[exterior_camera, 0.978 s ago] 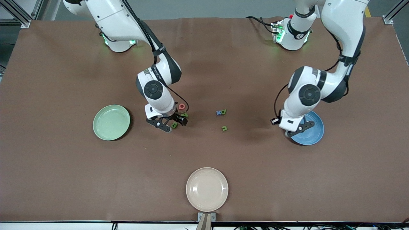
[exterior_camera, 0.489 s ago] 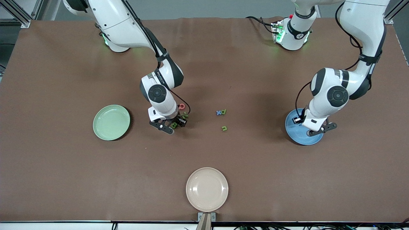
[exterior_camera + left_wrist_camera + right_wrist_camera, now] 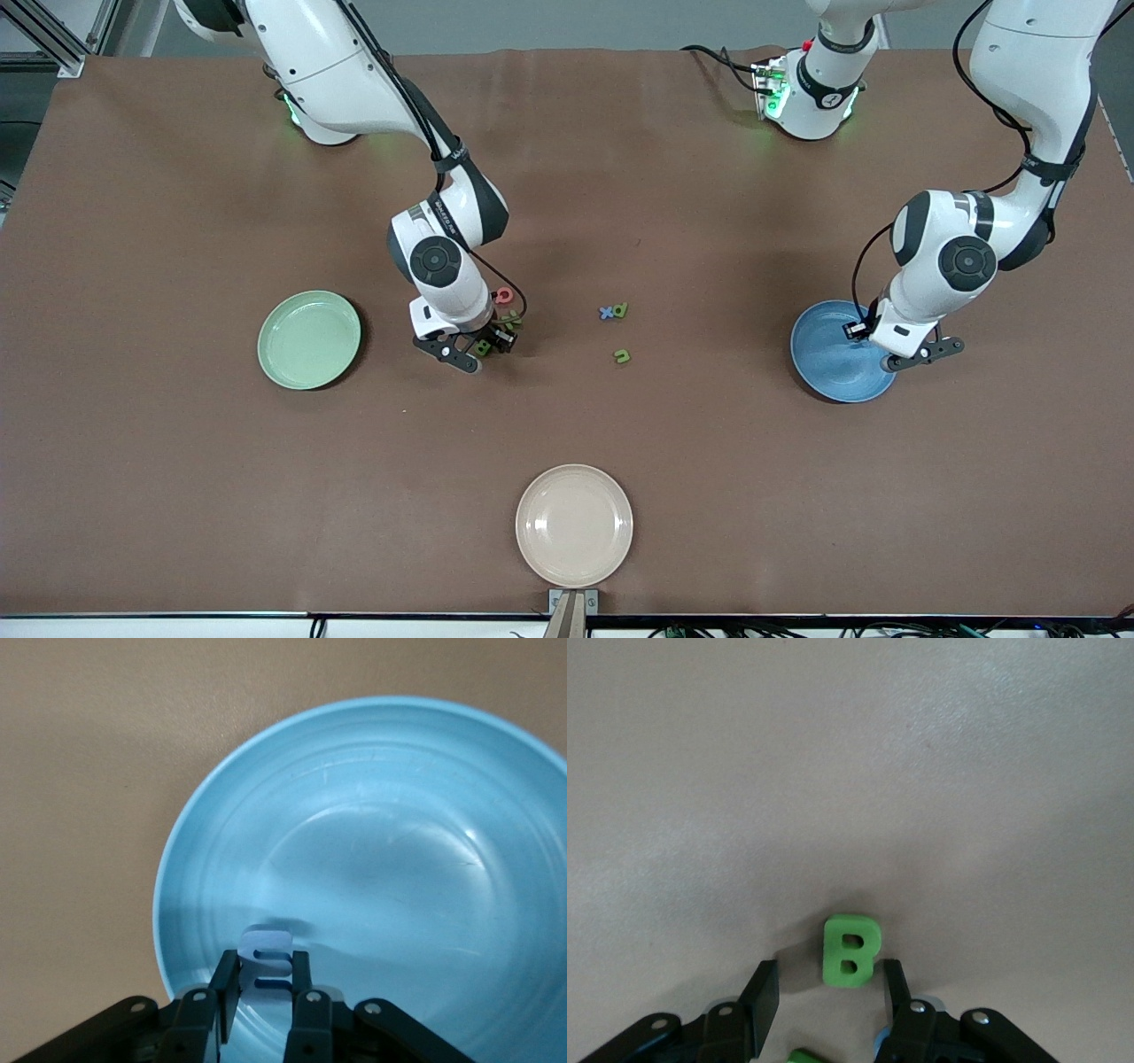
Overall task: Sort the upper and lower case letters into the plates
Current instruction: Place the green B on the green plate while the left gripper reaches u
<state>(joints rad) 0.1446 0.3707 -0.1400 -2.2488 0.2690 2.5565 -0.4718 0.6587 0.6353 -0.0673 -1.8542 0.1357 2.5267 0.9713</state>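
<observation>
Shifted over the round blue plate [image 3: 833,363], left fingers [image 3: 303,1010] clamp a pale, perhaps E-shaped letter [image 3: 266,958]; right fingers [image 3: 764,990] straddle green B [image 3: 850,951].

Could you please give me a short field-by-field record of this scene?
Left gripper: shut on a pale blue letter, over the blue plate
Right gripper: open, fingers either side of the green B on the table
Other letters: between the green plate and the blue plate
Cream plate: nearest the front camera
</observation>
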